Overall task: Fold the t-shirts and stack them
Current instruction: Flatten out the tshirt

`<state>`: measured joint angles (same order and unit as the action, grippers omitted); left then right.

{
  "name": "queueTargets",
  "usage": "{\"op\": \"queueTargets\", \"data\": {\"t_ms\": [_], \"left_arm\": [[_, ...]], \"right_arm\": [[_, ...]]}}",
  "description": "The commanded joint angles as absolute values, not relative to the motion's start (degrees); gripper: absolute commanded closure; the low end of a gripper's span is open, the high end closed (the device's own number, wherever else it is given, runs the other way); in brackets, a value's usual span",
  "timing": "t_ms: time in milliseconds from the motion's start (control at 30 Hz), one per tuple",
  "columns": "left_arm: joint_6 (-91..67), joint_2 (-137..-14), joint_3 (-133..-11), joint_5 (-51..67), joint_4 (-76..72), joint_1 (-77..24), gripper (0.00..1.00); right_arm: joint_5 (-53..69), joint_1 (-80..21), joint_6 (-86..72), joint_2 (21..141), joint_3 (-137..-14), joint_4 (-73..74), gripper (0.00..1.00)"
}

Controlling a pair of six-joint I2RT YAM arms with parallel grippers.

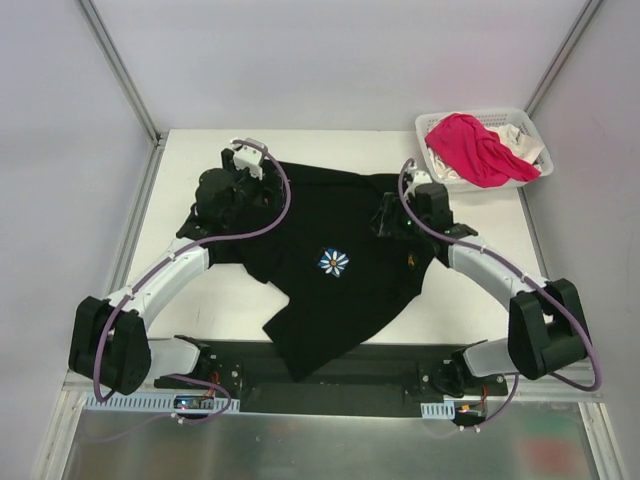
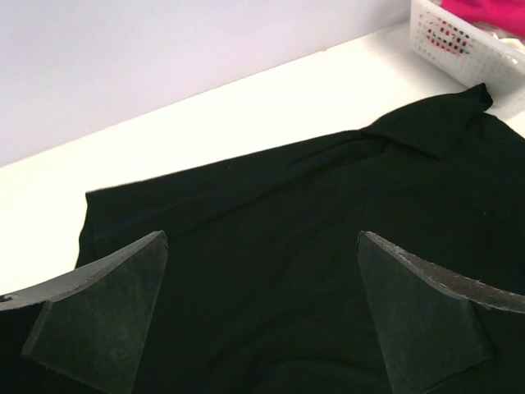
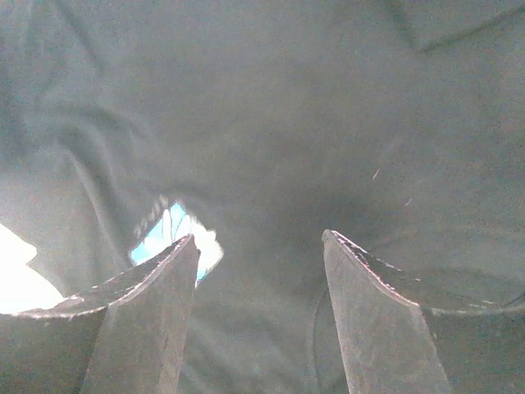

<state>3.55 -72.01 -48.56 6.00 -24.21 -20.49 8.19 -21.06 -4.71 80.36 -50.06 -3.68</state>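
Table (image 1: 330,150): white and flat, with pale grey walls (image 1: 330,60) and metal rails around it.
Basket (image 1: 527,128): white plastic lattice, at the far right corner of the table, well apart from my left arm and near to my right one.
Inside the basket: the pink shirt (image 1: 475,148) lies crumpled on top, and the white shirt (image 1: 520,147) shows beside it at the right side.
Black shirt (image 1: 330,300): spread over the middle of the table, a little turned, with the daisy print (image 1: 334,262) facing up. Its collar (image 2: 435,123) points toward the basket.
Near edge: one corner of the black shirt reaches the black bar (image 1: 400,365) where my arms are bolted.
In the way: my two arms lie over the shirt, one at each side, and the purple cables (image 1: 286,195) hang above the cloth.
Left pincer (image 2: 261,320): spread as wide as it goes, over the left part of the black shirt near to the sleeve edge. Between the fingers (image 2: 107,312) is only flat cloth, and nothing is pinched.
Right pincer (image 3: 258,320): partly spread, over the black shirt, which fills most of the wrist view. The daisy print shows just beside the finger at the left of that view.
Right pincer, contact: no cloth is gathered between the fingers. If the tips touch the cloth, I cannot tell.
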Motion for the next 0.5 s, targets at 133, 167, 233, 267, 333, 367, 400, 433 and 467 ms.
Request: {"op": "queueTargets", "data": {"t_ms": [133,167,233,267,333,367,400,433,467], "left_arm": [[4.5,-70.6,-42.7,9.3,-36.1,-19.8,0.01],[4.0,-70.8,-42.5,8.5,-35.9,-19.8,0.01],[3.3,-71.5,-43.3,8.7,-32.9,-19.9,0.01],[2.9,-72.2,-43.8,8.4,-32.0,-19.9,0.01],[2.4,-72.6,-44.5,7.6,-30.4,-19.9,0.01],[2.3,-73.1,-44.6,7.1,-30.2,-19.8,0.01],[2.1,-73.7,-45.1,6.3,-29.9,-19.8,0.01],[1.9,-74.3,-45.8,5.8,-28.4,-19.6,0.01],[1.8,-76.0,-46.4,6.0,-27.5,-19.4,0.01]], "right_arm": [[16.2,-23.3,-7.3,78.6,-37.6,-23.4,0.29],[17.4,-23.1,-8.8,79.4,-38.5,-23.9,0.28],[19.5,-22.6,-9.0,81.2,-41.0,-21.2,0.27],[19.6,-22.7,-8.7,83.3,-42.0,-20.0,0.27],[19.9,-22.2,-9.1,85.1,-43.7,-18.8,0.27],[20.1,-22.2,-9.4,86.4,-44.0,-18.9,0.27],[20.6,-21.9,-10.6,87.3,-44.9,-18.9,0.27],[21.0,-21.6,-11.4,88.0,-45.4,-18.9,0.27],[21.6,-21.3,-12.1,88.8,-46.0,-19.0,0.27]]}}
